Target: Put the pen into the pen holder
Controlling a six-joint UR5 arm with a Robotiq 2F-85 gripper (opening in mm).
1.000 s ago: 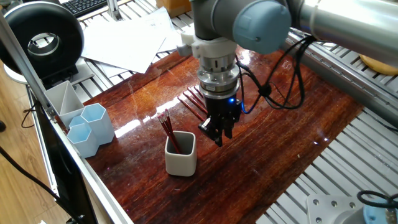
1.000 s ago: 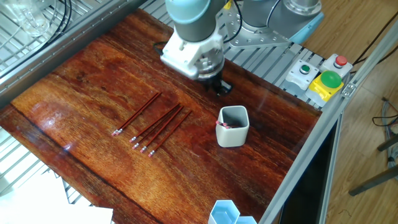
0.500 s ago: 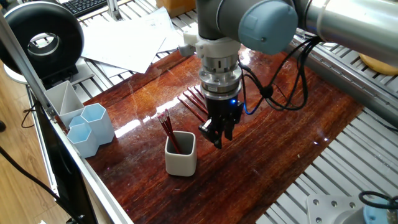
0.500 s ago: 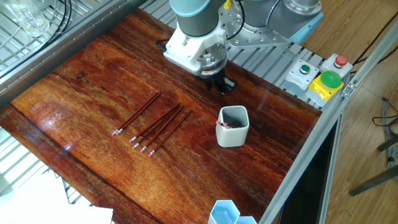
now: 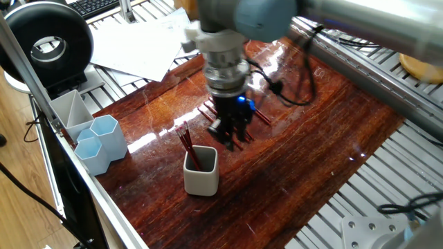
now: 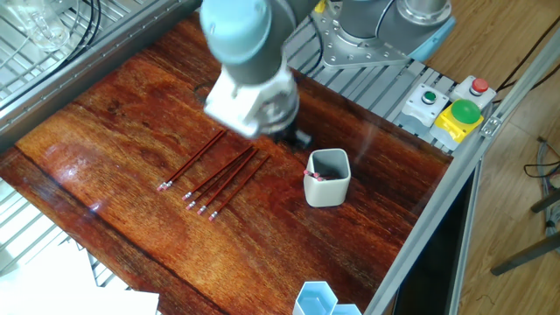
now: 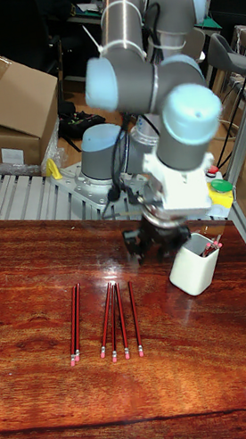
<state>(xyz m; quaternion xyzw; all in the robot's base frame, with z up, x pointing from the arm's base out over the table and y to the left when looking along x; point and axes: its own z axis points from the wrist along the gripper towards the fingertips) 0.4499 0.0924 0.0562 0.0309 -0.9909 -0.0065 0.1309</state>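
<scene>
Wooden table (image 6: 131, 114) bears off-white rounded-square pen holder (image 6: 328, 179), grey inside.

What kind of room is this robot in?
Probably a robotics lab or workshop. The robot arm is bolted by a wooden table, with red and green push buttons beside it and cardboard boxes behind.

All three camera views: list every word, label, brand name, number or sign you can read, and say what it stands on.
No text can be read.
Keyboard: keys too small to read.
Loose paper sheets: faint marks, too blurred to read.
Button box: no legible label.
Cardboard box: its label is too small to read.
</scene>
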